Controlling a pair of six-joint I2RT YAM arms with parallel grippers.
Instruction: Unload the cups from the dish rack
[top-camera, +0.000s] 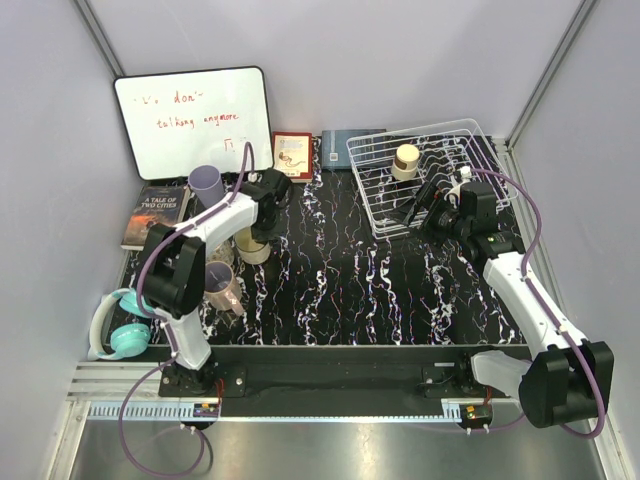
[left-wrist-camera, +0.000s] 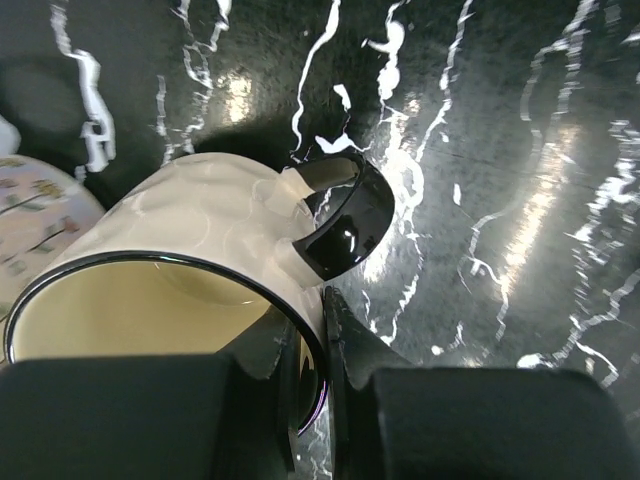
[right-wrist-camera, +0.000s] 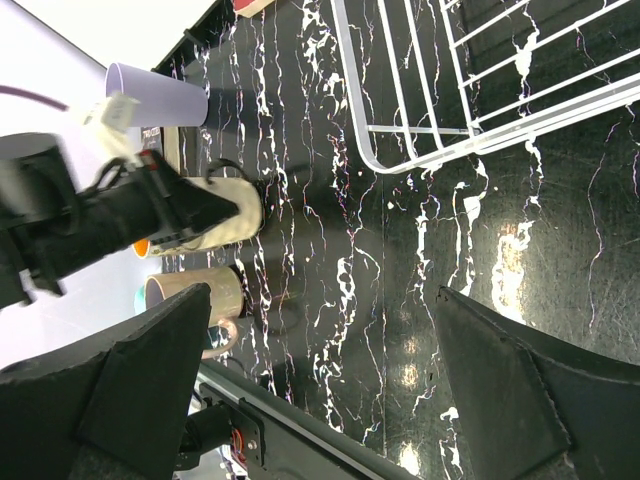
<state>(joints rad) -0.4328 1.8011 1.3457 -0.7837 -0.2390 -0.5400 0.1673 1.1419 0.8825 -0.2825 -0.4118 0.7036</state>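
Dish rack (top-camera: 360, 185) holds 1 cream cup (top-camera: 405, 160); left hand (left-wrist-camera: 312, 340) clamps white mug (left-wrist-camera: 200, 230) by rim; right hand (right-wrist-camera: 322, 295) gapes.

We see a black marbled counter (top-camera: 340, 290): dish rack (top-camera: 380, 190) at its far-right corner, lavender cup (top-camera: 208, 183) and book (top-camera: 155, 215) far-left.

On the whiteboard (top-camera: 192, 120) I can read red handwriting, roughly "don… talking anymore". The dark book (top-camera: 155, 215) beside it has "A TALE OF TWO CITIES" on its cover.
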